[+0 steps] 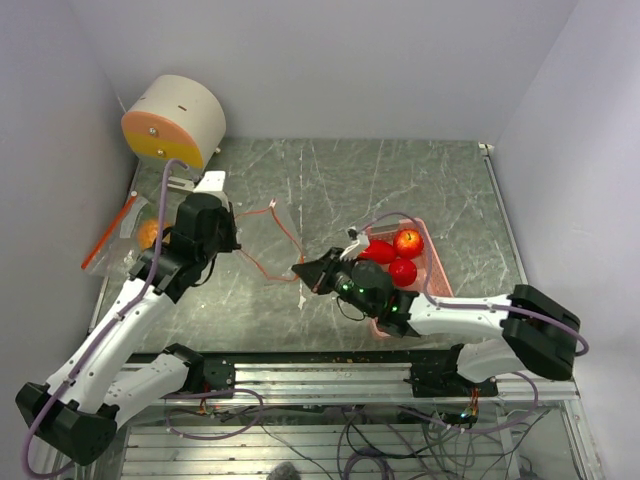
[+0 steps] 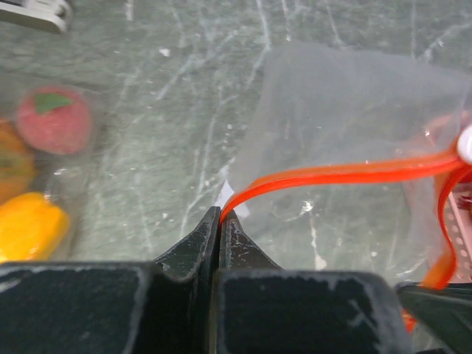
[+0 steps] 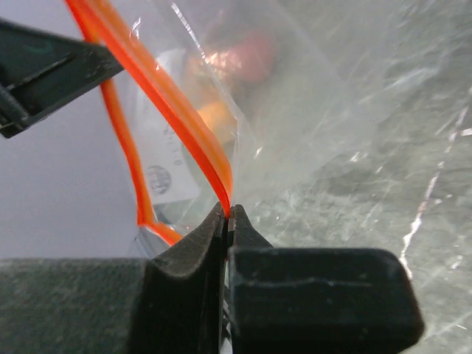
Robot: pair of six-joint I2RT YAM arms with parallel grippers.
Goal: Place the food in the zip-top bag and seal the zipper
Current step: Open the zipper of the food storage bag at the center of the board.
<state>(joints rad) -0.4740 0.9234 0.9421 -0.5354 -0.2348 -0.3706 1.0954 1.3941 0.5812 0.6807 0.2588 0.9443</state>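
A clear zip-top bag [image 1: 272,232] with an orange zipper hangs open between my two grippers over the table. My left gripper [image 1: 230,240] is shut on the zipper's left end [image 2: 220,214]. My right gripper [image 1: 302,272] is shut on the zipper's right end [image 3: 226,212]. The bag [image 2: 354,110] looks empty. Red apples [image 1: 408,243] lie in the pink basket [image 1: 438,272] right of the bag. A pink peach [image 2: 53,119], a bumpy orange fruit [image 2: 10,166] and a yellow pepper [image 2: 29,225] lie at the left, seemingly inside a second clear bag [image 1: 118,240].
A white and orange cylinder [image 1: 176,120] stands at the back left corner. The left gripper's finger [image 3: 44,70] shows at the top left of the right wrist view. White walls close in the table on three sides. The pink basket's edge [image 2: 461,221] is near the bag.
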